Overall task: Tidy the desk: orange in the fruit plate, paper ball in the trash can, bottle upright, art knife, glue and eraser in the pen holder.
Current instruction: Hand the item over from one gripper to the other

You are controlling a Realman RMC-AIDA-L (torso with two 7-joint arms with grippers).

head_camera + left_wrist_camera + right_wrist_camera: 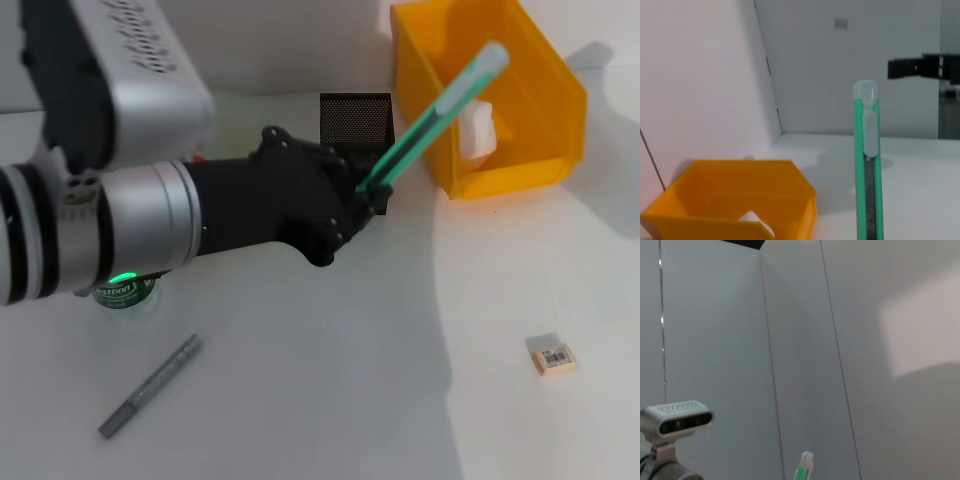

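Jaws of your left gripper (pixel 372 195) clamp the green art knife (pixel 432 117), tilted up beside the black mesh pen holder (pixel 355 121). Yellow plastic bin (pixel 500 60), grey glue stick (pixel 150 387) and eraser (pixel 552 357) surround you on the white tabletop (pixel 330 380).

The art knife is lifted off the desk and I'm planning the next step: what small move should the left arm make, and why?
Probably carry the art knife back over the black mesh pen holder: the left gripper grips its lower end just in front of the holder, tilted toward the orange bin.
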